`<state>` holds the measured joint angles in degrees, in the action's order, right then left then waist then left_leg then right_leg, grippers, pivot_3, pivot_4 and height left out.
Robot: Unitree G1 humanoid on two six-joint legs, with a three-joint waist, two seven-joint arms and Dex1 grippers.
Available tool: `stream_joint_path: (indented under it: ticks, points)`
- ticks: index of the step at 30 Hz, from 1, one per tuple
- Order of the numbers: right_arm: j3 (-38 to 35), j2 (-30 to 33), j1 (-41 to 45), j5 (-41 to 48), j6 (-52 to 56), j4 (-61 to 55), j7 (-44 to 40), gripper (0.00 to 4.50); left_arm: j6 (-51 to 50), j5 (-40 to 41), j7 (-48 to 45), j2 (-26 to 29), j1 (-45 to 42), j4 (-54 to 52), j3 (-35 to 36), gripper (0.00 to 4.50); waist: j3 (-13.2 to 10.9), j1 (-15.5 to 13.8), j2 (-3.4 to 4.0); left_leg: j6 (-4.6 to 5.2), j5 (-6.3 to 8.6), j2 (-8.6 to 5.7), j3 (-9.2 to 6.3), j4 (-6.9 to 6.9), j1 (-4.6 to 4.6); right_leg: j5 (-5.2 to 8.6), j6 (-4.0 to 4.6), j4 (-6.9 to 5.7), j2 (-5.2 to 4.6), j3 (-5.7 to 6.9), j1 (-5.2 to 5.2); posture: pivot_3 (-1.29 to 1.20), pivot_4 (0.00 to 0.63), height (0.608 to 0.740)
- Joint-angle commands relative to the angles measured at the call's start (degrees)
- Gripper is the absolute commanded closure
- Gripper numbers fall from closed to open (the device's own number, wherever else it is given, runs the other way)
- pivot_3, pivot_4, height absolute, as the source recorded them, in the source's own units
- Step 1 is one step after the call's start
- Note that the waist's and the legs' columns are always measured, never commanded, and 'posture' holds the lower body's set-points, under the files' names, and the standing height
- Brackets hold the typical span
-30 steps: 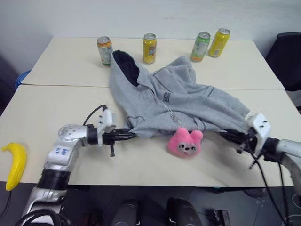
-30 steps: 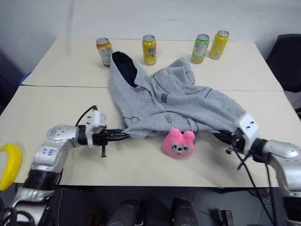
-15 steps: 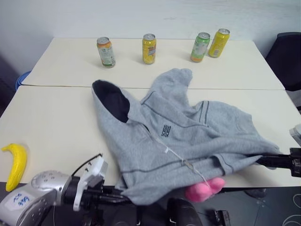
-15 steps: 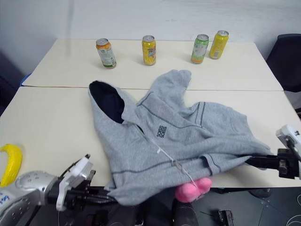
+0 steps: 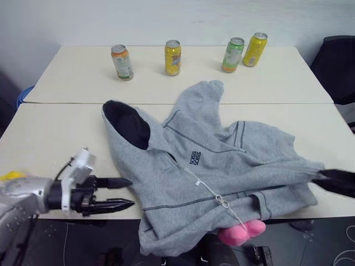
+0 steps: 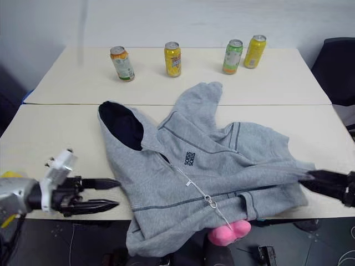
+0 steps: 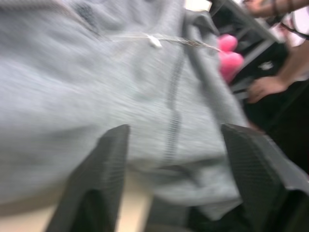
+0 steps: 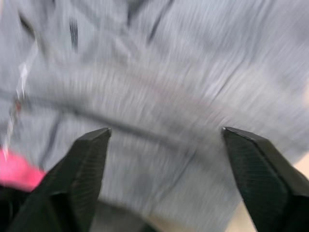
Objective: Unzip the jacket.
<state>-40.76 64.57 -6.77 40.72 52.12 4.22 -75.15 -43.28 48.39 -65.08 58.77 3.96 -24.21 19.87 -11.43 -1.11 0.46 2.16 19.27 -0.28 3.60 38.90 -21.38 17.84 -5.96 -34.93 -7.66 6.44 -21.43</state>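
Jacket [image 5: 222,166] across two butted cream tables [image 5: 55,127].

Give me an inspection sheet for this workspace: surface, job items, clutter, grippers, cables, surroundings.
Surface: two cream tables pushed together, seam running across.
Job's things: grey jacket spread front-up, hem over the near edge, zipper closed as far as it shows.
Clutter: pink plush toy hanging below the hem; four cans along the far table, e.g. yellow can; banana partly hidden at near left.
Grippers: left gripper open, beside the jacket's left edge, holding nothing; right gripper open at the jacket's right edge.
Cables: black cable on the left wrist.
Surroundings: dark chair at far right; a person's hand beyond the table.
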Motion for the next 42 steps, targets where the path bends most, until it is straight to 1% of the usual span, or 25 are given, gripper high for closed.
stream_joint_path:
  ticks: [1, 2, 4, 5, 7, 9, 11, 14, 16, 18, 20, 21, 23, 26, 27, 28, 32, 33, 36, 38, 40, 42]
  points:
    - [1.3, -0.3, 5.2, 0.7, -0.9, -0.3, 3.2, 0.0, 14.4, -12.6, -4.6, 2.3, -2.4, 6.3, -4.1, 0.22, 0.0, 0.1, 0.08, -0.02, 0.01, 0.0, 0.03, -0.03, 0.0, 0.01, 0.02, 0.0, 0.0, -0.01, -0.04, 0.0, 0.15, 0.74]
    - [4.2, -2.0, 7.9, -1.3, -4.2, -1.0, 5.5, 0.0, 18.9, -16.2, -5.2, 2.0, -3.8, 8.6, -6.4, 0.03, 0.0, 0.2, 0.13, -0.04, 0.02, 0.0, 0.07, -0.08, 0.0, 0.02, 0.03, 0.0, 0.0, -0.05, -0.07, 0.0, 0.15, 0.74]
    - [10.3, -5.2, 13.2, -5.8, -10.5, -1.1, 10.2, 0.0, 24.7, -21.2, -6.9, 1.8, -6.2, 12.0, -10.6, 0.03, 0.1, 0.4, 0.05, -0.06, 0.03, 0.0, 0.15, -0.25, 0.04, 0.02, 0.03, 0.06, 0.01, -0.09, -0.11, 0.0, 0.15, 0.74]
    - [11.9, -6.0, 14.8, -7.1, -12.0, -0.8, 11.4, 0.0, 26.3, -22.5, -7.6, 1.8, -6.9, 13.1, -11.8, 0.03, 0.1, 0.5, 0.05, -0.09, 0.0, 0.0, 0.19, -0.35, 0.1, 0.02, 0.03, 0.08, 0.01, -0.11, -0.11, 0.0, 0.15, 0.74]
    - [18.0, -8.3, 20.5, -11.6, -14.8, 2.3, 15.5, 0.0, 31.6, -26.8, -7.4, -0.1, -10.2, 16.2, -15.6, 0.03, 0.1, 0.9, 0.09, -0.1, -0.03, -0.03, 0.27, -0.44, 0.01, 0.01, 0.02, 0.06, 0.05, -0.13, -0.24, 0.0, 0.15, 0.74]
    - [24.5, -11.1, 26.7, -17.9, -20.7, 7.6, 19.3, 0.0, 35.8, -29.9, -5.8, -3.6, -14.4, 19.5, -18.4, 0.03, 0.1, 1.0, 0.1, -0.09, -0.12, -0.06, 0.36, -0.53, 0.02, 0.0, 0.01, -0.11, 0.08, -0.14, -0.27, 0.0, 0.15, 0.74]
    - [28.6, -13.2, 32.2, -22.1, -24.2, 13.1, 21.9, 0.0, 38.5, -32.0, -5.2, -5.8, -16.9, 22.1, -20.1, 0.03, 0.1, 1.1, 0.1, -0.08, -0.25, -0.09, 0.38, -0.5, -0.07, -0.01, -0.03, -0.23, 0.14, -0.08, -0.35, 0.0, 0.15, 0.74]
    - [35.6, -16.5, 41.7, -28.5, -28.8, 24.8, 23.5, 0.0, 43.4, -37.7, -5.9, -6.4, -18.3, 25.6, -24.2, 0.03, 0.1, 1.3, 0.09, -0.04, -0.29, -0.1, 0.49, -0.41, -0.08, -0.02, -0.04, -0.35, 0.18, 0.14, -0.4, 0.0, 0.15, 0.74]
    - [38.2, -17.8, 45.8, -31.1, -30.3, 30.9, 23.5, 0.0, 44.9, -39.3, -5.7, -7.0, -18.7, 27.2, -25.2, 0.03, 0.0, 1.4, 0.08, 0.0, -0.32, -0.12, 0.57, -0.38, -0.09, -0.02, -0.04, -0.47, 0.18, 0.22, -0.48, 0.0, 0.15, 0.74]
    - [40.7, -18.6, 49.3, -33.8, -32.6, 36.6, 23.1, 0.0, 44.4, -39.8, -4.2, -8.1, -19.4, 28.3, -25.4, 0.41, 0.0, 1.4, 0.09, 0.0, -0.32, -0.09, 0.6, -0.36, -0.09, -0.02, -0.04, -0.51, 0.17, 0.2, -0.49, 0.0, 0.15, 0.74]
    - [43.0, -19.3, 52.7, -36.5, -35.3, 41.1, 22.7, 0.36, 43.1, -39.9, -4.1, -8.1, -18.6, 28.2, -25.5, 0.82, 0.1, 1.3, 0.08, 0.02, -0.33, -0.09, 0.6, -0.23, -0.06, -0.02, -0.04, -0.6, 0.12, 0.18, -0.46, 0.0, 0.15, 0.74]
    - [43.1, -20.0, 54.4, -37.1, -36.8, 43.0, 23.9, 0.54, 41.8, -39.5, -4.1, -7.8, -17.4, 27.5, -25.1, 1.2, 0.1, 1.4, 0.08, 0.02, -0.32, -0.08, 0.56, -0.12, -0.02, -0.03, -0.05, -0.61, 0.1, 0.17, -0.36, 0.0, 0.15, 0.74]
    - [42.6, -21.3, 56.9, -37.9, -41.7, 45.8, 26.2, 1.15, 38.7, -38.2, -4.8, -6.3, -13.7, 25.2, -24.1, 1.78, 0.1, 1.6, 0.06, 0.03, -0.31, -0.05, 0.47, -0.03, 0.11, -0.03, -0.06, -0.61, 0.06, 0.0, -0.15, 0.0, 0.15, 0.74]
    - [41.8, -22.8, 59.2, -39.0, -47.9, 49.0, 29.4, 2.24, 34.6, -35.5, -5.1, -4.8, -7.5, 20.9, -21.6, 2.71, 0.1, 2.4, 0.08, -0.03, -0.28, -0.03, 0.37, -0.04, 0.16, -0.02, -0.05, -0.64, 0.02, -0.22, -0.13, 0.0, 0.15, 0.74]
    - [41.3, -23.5, 59.8, -39.2, -50.4, 49.6, 30.8, 2.5, 32.7, -33.6, -4.6, -4.8, -4.7, 18.7, -19.9, 2.91, 0.1, 2.7, 0.11, -0.04, -0.27, -0.03, 0.36, -0.09, 0.16, -0.02, -0.04, -0.62, 0.02, -0.21, -0.15, 0.0, 0.15, 0.74]
    - [40.9, -24.1, 60.4, -39.4, -52.6, 50.2, 32.4, 2.87, 30.8, -31.9, -4.3, -4.8, -2.0, 16.6, -18.4, 3.26, 0.1, 2.9, 0.13, -0.05, -0.27, -0.03, 0.36, -0.18, 0.16, -0.01, -0.03, -0.6, 0.02, -0.22, -0.16, 0.0, 0.15, 0.74]
    - [39.9, -27.1, 63.7, -40.1, -59.5, 52.7, 38.9, 4.16, 24.0, -26.0, -1.8, -5.6, 9.2, 6.5, -12.2, 4.34, 0.1, 4.0, 0.16, -0.08, -0.25, -0.03, 0.4, -0.52, 0.17, 0.0, -0.02, -0.41, 0.05, -0.18, -0.23, 0.0, 0.15, 0.74]
    - [39.8, -28.0, 64.6, -40.0, -60.1, 53.3, 39.7, 4.45, 22.6, -24.8, -1.2, -5.8, 12.0, 4.0, -10.8, 4.5, 0.1, 4.4, 0.15, -0.07, -0.26, -0.03, 0.41, -0.57, 0.17, 0.0, -0.02, -0.36, 0.05, -0.18, -0.22, 0.0, 0.15, 0.74]
    - [39.7, -29.6, 66.2, -40.1, -61.6, 54.9, 40.6, 4.48, 20.0, -22.8, 0.8, -6.5, 17.1, -1.1, -8.2, 4.5, 0.1, 4.4, 0.15, -0.08, -0.27, 0.01, 0.41, -0.58, 0.15, 0.0, -0.02, -0.27, 0.09, -0.18, -0.22, 0.0, 0.15, 0.74]
    - [39.9, -31.9, 67.9, -40.6, -62.6, 56.7, 43.1, 4.48, 14.8, -17.6, 1.5, -6.9, 23.1, -7.7, -4.9, 4.5, 0.1, 4.1, 0.09, -0.09, -0.3, 0.01, 0.37, -0.57, 0.13, 0.0, -0.01, -0.29, 0.09, -0.15, -0.21, 0.0, 0.15, 0.74]
    - [40.6, -33.9, 69.1, -41.2, -63.3, 58.1, 43.6, 4.48, 12.0, -14.3, 2.9, -8.0, 27.6, -13.2, -2.4, 4.5, 0.0, 4.2, 0.04, -0.1, -0.31, 0.03, 0.33, -0.52, 0.11, 0.0, -0.01, -0.28, 0.09, -0.17, -0.19, 0.0, 0.15, 0.74]
    - [40.8, -34.7, 69.8, -41.7, -63.2, 59.2, 43.9, 4.48, 12.0, -14.0, 4.9, -9.6, 29.7, -16.2, -1.6, 4.5, 0.0, 3.9, 0.05, -0.1, -0.31, 0.01, 0.29, -0.53, 0.1, 0.0, -0.01, -0.21, 0.07, -0.17, -0.16, 0.0, 0.15, 0.74]
